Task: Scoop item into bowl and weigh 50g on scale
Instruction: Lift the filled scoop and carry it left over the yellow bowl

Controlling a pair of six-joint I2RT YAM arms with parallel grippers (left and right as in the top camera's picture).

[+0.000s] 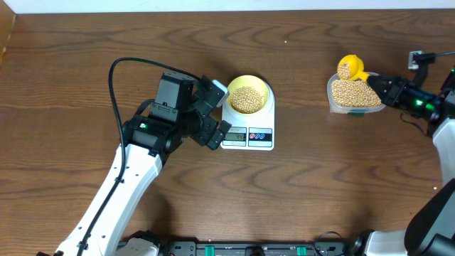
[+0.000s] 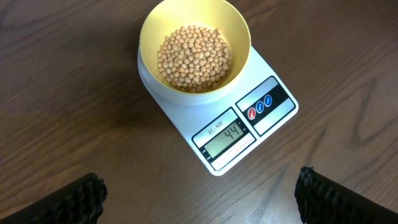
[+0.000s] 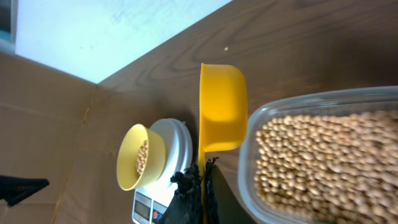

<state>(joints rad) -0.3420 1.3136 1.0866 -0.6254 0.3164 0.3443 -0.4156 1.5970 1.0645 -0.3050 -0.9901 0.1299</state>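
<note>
Left claw [image 2: 199,190] agape, seemingly beside scale [image 2: 185,121]

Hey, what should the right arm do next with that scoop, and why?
Probably carry the scoop over to the bowl and tip in just a few beans: the scale reads 44, short of fifty, and the scoop looks loaded.

Robot lab bench: white arms [image 1: 121,188] mounted along a wood-grain table [image 1: 57,85].
</note>
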